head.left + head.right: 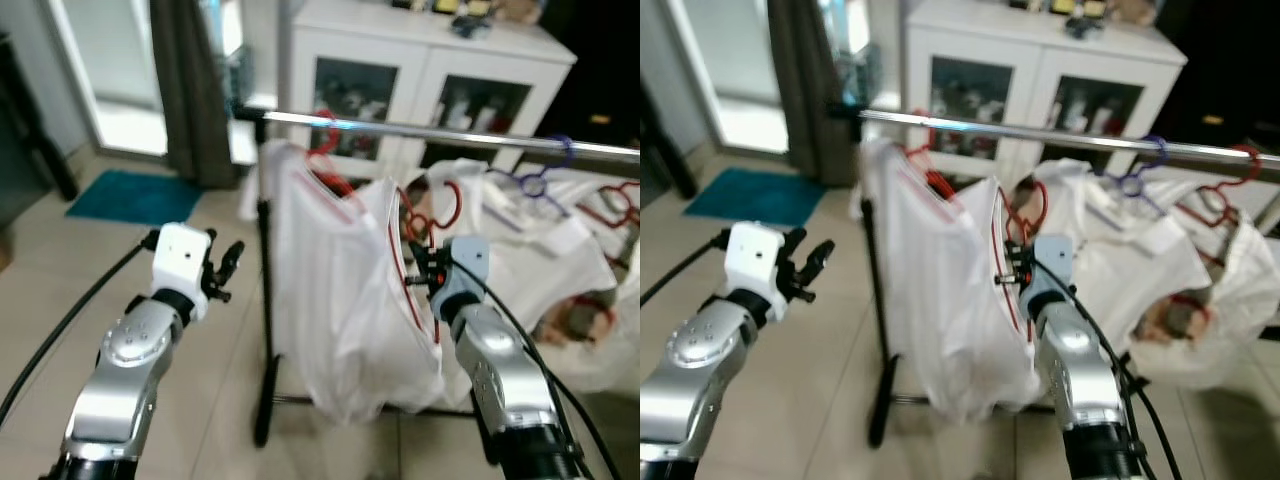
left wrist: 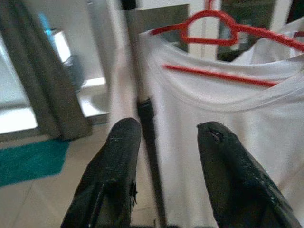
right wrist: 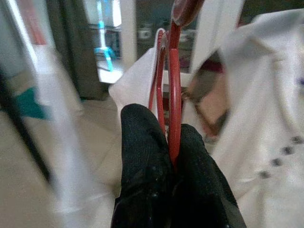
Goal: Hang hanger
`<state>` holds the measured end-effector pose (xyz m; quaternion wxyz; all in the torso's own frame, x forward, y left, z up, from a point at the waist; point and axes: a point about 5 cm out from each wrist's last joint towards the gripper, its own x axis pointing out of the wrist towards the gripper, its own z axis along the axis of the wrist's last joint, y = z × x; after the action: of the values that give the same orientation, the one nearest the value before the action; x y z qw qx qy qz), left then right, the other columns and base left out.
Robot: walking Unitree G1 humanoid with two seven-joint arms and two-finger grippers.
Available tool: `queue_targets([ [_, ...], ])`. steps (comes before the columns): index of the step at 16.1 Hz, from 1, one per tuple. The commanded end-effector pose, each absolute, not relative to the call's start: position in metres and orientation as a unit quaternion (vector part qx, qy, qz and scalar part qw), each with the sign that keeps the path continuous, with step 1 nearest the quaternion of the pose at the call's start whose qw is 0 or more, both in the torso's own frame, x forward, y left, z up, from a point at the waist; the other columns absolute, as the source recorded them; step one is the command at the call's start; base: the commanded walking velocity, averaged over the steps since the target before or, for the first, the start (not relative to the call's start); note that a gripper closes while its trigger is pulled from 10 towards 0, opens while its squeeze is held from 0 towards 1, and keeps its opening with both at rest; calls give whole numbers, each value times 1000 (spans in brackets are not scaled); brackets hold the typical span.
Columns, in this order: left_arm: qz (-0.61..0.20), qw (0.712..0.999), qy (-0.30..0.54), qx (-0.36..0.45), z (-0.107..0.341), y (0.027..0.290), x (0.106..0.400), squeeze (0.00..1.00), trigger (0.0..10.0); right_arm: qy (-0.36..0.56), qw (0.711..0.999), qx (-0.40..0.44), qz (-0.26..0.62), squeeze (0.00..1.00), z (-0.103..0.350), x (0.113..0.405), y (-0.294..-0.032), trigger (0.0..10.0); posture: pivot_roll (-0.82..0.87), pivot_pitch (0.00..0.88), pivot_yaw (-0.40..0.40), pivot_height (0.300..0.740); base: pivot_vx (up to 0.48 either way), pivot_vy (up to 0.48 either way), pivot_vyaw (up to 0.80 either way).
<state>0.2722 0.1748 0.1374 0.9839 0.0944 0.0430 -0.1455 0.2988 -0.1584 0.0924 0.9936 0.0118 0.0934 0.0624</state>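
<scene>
Right hand (image 3: pixel 170 142) clamped on red hanger (image 3: pixel 175 95) carrying white shirt (image 1: pixel 345 300), left hand (image 2: pixel 166 156) open, empty, beside rail (image 1: pixel 450 135)

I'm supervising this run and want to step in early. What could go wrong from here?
The right gripper pinches only the thin red hanger, so it may twist or slip. Its hook hangs below the rail, not yet on it. The white shirt already hanging there could snag.

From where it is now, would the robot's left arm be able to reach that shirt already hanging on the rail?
Probably yes. The left gripper is open and holds nothing, pointing toward the hanging white shirt. Nothing lies between them except the rack's black upright pole, which stands just beside the shirt's edge.
</scene>
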Motion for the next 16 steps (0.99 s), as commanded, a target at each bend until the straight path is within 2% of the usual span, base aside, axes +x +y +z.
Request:
queue_targets([
  [1,-158,982,37,98,142,171,273,0,10000,64,997,-2,45,0,104,303,-170,10000,-43,0,-63,719,424,0,0],
  [3,-162,981,38,100,141,170,272,0,10000,62,997,-9,43,0,107,305,-176,10000,-43,0,-68,719,420,0,0],
  [12,-264,957,43,115,149,156,260,0,10000,28,999,-26,9,0,127,316,-222,10000,-23,0,-121,719,0,0,0],
  [16,-299,946,49,115,156,149,260,0,10000,29,999,-37,7,0,132,323,-226,10000,-29,0,-111,719,0,0,0],
])
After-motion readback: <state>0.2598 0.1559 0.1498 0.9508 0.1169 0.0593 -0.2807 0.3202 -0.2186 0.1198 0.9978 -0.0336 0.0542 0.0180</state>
